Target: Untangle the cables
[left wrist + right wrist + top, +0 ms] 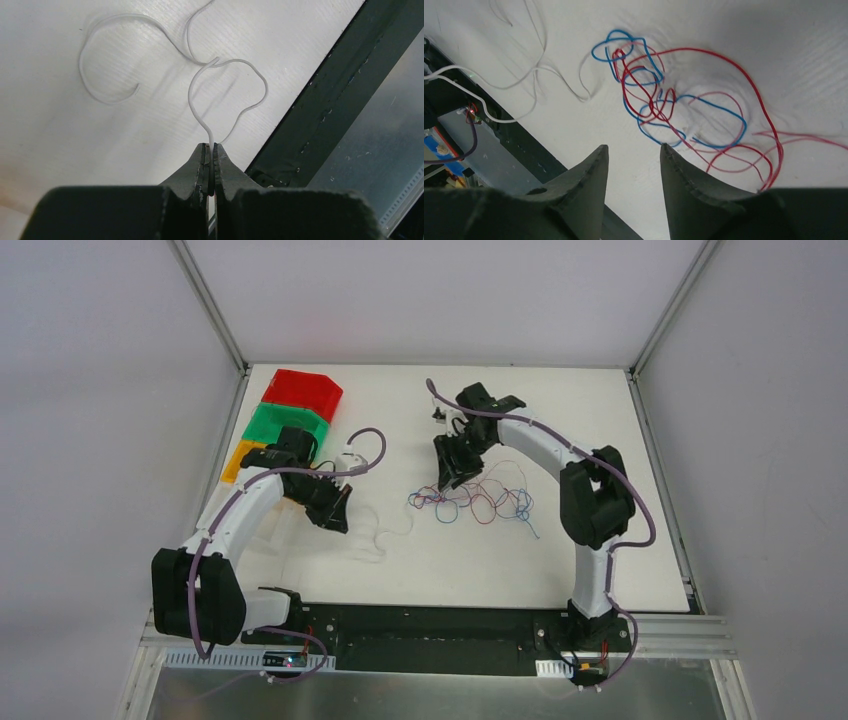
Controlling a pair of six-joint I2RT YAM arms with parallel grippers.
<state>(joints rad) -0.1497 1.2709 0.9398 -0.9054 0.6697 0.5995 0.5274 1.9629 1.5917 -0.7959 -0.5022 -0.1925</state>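
**Progress check: white wire looks pulled out, red and blue are a knot**

Rough guess, maybe a third of the way through.

Left fingers (220, 165) are pressed together partway along the white wire (227, 62), nipped right at the tips. From there it curls away in a couple of loose loops and lies flat on the bench (600, 540), close to the near edge on the left. From above it sits beside the tangle (478, 500) rather than in it. In the right wrist view a pale strand ends just beside a blue loop. I can't tell whether it actually crosses it, so I wouldn't call the white one fully free yet.

Right fingers (684, 185) are apart with nothing between them. They hang over the tangle's far-left edge, not touching any strand as far as I can see.

The tangle sits roughly mid-bench, just in front of the right arm. Red and blue loop over and through each other in lots of places, tightest around the left cluster. A big red loop and a few red tails spread out to the right. That part looks basically untouched.

What's left, as I read it:
- get the white wire laid down well clear
- pick either red or blue and tease it out of the other
- lay each one out on its own

These wires are hair thin and springy, so grabbing just one strand looks like the tricky bit.
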